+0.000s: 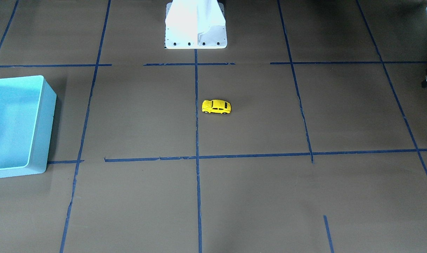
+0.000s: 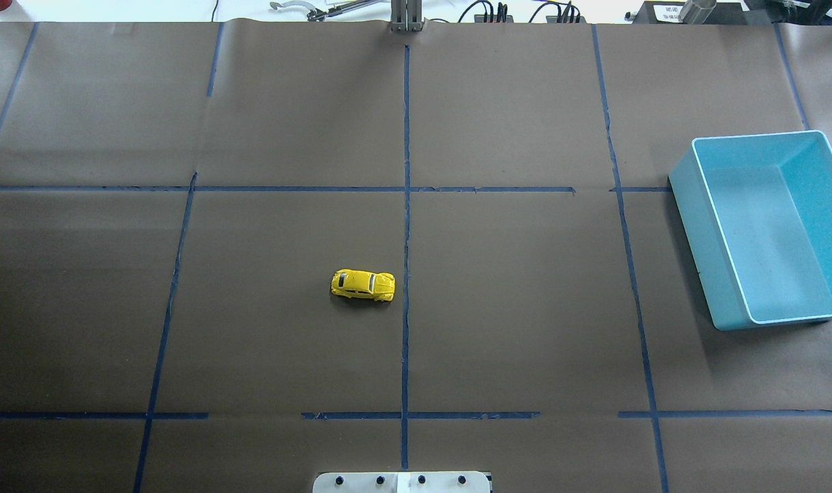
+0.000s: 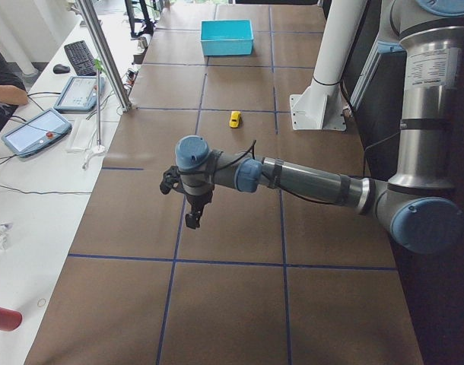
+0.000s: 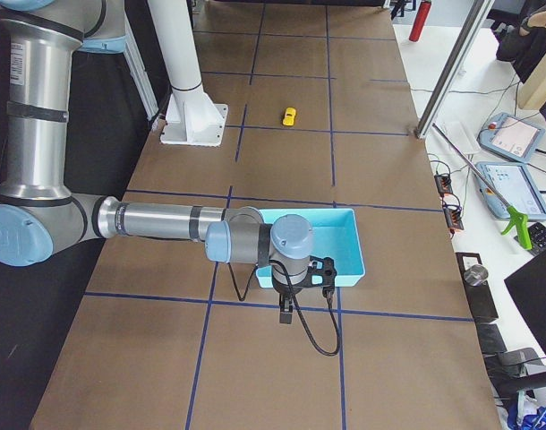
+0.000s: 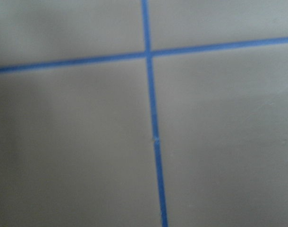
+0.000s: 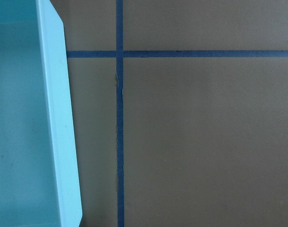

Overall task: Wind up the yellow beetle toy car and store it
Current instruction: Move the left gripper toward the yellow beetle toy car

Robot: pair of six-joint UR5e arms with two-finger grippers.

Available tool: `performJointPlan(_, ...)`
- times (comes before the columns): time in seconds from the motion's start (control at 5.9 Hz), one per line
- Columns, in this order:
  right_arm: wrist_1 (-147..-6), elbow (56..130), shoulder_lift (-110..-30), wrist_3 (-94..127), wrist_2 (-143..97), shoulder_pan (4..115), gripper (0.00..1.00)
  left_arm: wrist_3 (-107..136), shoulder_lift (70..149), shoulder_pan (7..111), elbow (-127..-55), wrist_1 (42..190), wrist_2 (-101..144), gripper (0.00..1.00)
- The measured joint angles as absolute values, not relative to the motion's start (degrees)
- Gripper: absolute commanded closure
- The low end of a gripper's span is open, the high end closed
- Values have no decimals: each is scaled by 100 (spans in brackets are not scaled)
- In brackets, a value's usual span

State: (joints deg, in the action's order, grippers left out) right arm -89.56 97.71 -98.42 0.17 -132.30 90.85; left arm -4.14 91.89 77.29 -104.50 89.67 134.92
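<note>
The yellow beetle toy car [image 1: 217, 106] stands on its wheels near the middle of the brown table, beside the central blue tape line; it also shows in the overhead view [image 2: 363, 285] and in both side views [image 3: 234, 119] [image 4: 290, 116]. My left gripper [image 3: 192, 219] hangs above the table's left end, far from the car. My right gripper [image 4: 286, 313] hangs at the right end, just past the turquoise bin [image 4: 345, 242]. Neither holds anything that I can see. I cannot tell whether either is open or shut. Neither wrist view shows fingers or the car.
The turquoise bin [image 2: 703, 178] sits at the table's right side, with nothing showing inside; its wall fills the left of the right wrist view [image 6: 54, 118]. The white robot base [image 1: 195, 38] stands behind the car. Blue tape lines [image 5: 153, 142] grid the table.
</note>
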Motion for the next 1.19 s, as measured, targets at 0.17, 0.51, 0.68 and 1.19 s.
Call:
performJointPlan(0.17,-8956,9778,-9847,2,-13232,9086,0,-413,9584,7213,-10635,8953,13341,0)
performJointPlan(0.51,-8962,9785,-9852,-5,-13221,9088,0,-413,10456,6305,-10834,8940,13015,0)
performJointPlan(0.68,-8964,9788,-9852,-4,-13222,9088,0,-416,10784,5682,-10930,8917,12770,0)
performJointPlan(1.19,-8965,9791,-9853,-2,-13228,9088,0,-649,11990,4400,-10707,8581,12313,0)
